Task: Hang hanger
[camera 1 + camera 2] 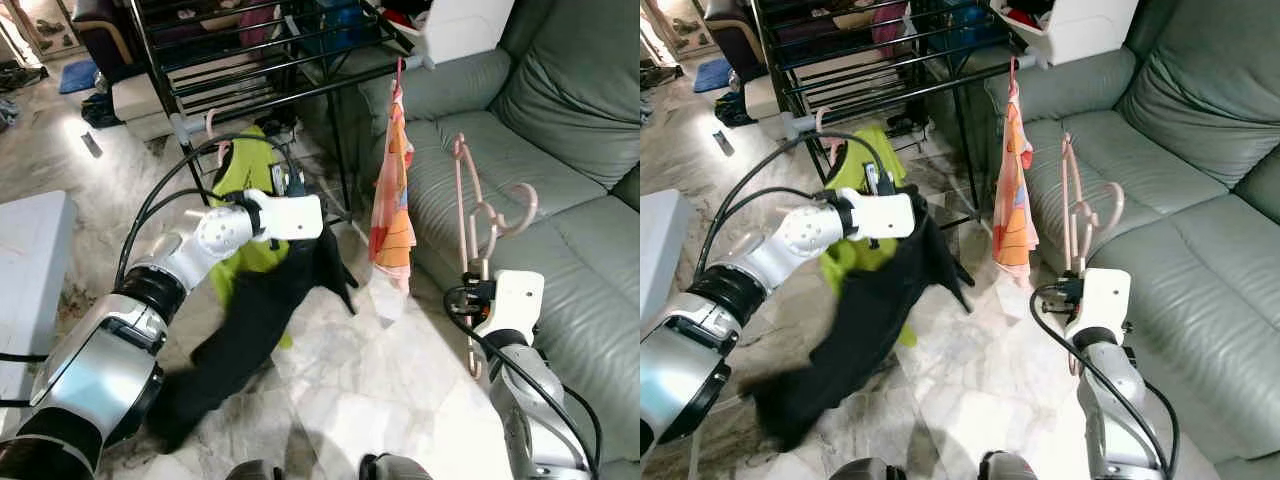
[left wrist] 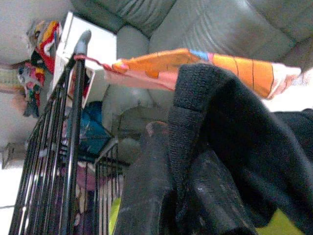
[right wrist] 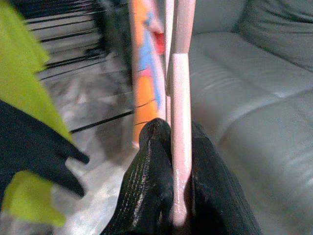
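A pink plastic hanger [image 1: 472, 200] stands upright in front of the sofa, with its hook pointing toward the cushions. My right gripper [image 3: 178, 161] is shut on its lower bar, the pink rod [image 3: 180, 98] pinched between both fingers. My left gripper [image 2: 181, 196] is shut on the hem of a black garment [image 1: 250, 320], which hangs from it clear of the floor. That gripper is just below the front edge of the black drying rack [image 1: 260, 60]. A lime green garment [image 1: 245, 170] hangs from the rack behind the black one.
An orange patterned cloth [image 1: 393, 190] hangs from the rack's right corner, between my two grippers. The grey-green sofa [image 1: 560, 200] runs along the right. A white box [image 1: 460, 25] stands behind the rack, and a white table [image 1: 25, 250] is at the left. The floor is marble tile.
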Robot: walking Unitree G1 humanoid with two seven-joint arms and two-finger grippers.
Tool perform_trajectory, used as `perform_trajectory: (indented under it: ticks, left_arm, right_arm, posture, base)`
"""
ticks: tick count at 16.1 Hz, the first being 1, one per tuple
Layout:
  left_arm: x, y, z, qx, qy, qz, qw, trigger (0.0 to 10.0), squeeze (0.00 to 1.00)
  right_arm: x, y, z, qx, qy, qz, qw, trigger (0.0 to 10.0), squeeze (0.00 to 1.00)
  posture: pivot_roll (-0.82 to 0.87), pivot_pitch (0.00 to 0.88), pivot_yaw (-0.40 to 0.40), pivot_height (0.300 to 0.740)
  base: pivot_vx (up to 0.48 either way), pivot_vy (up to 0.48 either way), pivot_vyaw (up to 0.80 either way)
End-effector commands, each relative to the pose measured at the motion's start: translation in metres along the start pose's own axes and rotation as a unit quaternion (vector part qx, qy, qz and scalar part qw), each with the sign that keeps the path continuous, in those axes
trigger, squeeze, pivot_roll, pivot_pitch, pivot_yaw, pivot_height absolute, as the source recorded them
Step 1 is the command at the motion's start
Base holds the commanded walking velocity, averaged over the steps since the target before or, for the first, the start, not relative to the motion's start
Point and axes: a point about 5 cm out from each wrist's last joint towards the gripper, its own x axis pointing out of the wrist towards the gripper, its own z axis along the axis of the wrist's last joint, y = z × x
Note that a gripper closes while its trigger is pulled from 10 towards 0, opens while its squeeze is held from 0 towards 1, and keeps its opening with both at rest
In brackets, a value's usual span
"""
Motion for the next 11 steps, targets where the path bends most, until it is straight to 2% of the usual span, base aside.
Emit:
perform_trajectory:
  ticks: [1,2,3,4,5,6,7,9,11]
  left_arm:
    - [0.0,0.004,-0.004,0.01,0.009,0.013,1.0,10.0,0.0]
    - [0.0,0.004,-0.008,0.015,0.026,0.025,0.999,10.0,0.0]
    - [0.0,0.004,-0.014,-0.004,0.051,0.032,0.998,10.0,0.0]
    - [-0.001,0.004,-0.024,-0.031,0.096,0.044,0.994,10.0,0.0]
    - [-0.002,0.006,-0.031,-0.054,0.124,0.065,0.989,10.0,0.0]
    - [-0.005,0.009,-0.04,-0.088,0.169,0.091,0.977,10.0,0.0]
    - [-0.006,0.011,-0.044,-0.13,0.182,0.111,0.968,10.0,0.0]
    - [-0.004,0.012,-0.042,-0.134,0.172,0.11,0.97,10.0,0.0]
    - [-0.001,0.009,-0.04,-0.123,0.176,0.099,0.972,10.0,0.0]
  right_arm:
    - [0.002,0.012,-0.001,-0.005,0.013,0.054,0.998,10.0,0.0]
    - [-0.001,0.017,-0.003,-0.016,0.023,0.095,0.995,10.0,0.0]
    - [-0.008,0.021,-0.004,-0.044,0.031,0.154,0.987,10.0,0.0]
    - [-0.016,0.019,-0.007,-0.096,0.042,0.207,0.973,10.0,0.0]
    - [-0.018,0.015,-0.007,-0.114,0.046,0.219,0.968,10.0,0.0]
    - [-0.018,0.009,-0.005,-0.125,0.048,0.224,0.965,10.0,0.0]
    - [-0.016,0.003,-0.002,-0.138,0.045,0.214,0.966,10.0,0.0]
    - [-0.013,0.0,0.002,-0.137,0.044,0.219,0.965,10.0,0.0]
    - [-0.016,-0.002,0.001,-0.171,0.048,0.234,0.956,10.0,0.0]
  posture:
    - [-0.09,0.0,0.085,0.74]
    - [-0.1,0.0,0.086,0.74]
    - [-0.1,0.0,0.086,0.74]
    - [-0.1,0.0,0.086,0.74]
    - [-0.1,0.0,0.086,0.74]
    - [-0.1,0.0,0.086,0.74]
    - [-0.11,0.0,0.083,0.74]
    - [-0.11,0.0,0.083,0.74]
    - [-0.11,0.0,0.089,0.74]
  base:
    - [0.0,0.0,0.0]
    - [0.0,0.0,0.0]
    - [0.0,0.0,0.0]
    - [0.0,0.0,0.0]
    - [0.0,0.0,0.0]
    - [0.0,0.0,0.0]
    - [0.0,0.0,0.0]
    - [0.0,0.0,0.0]
    - [0.0,0.0,0.0]
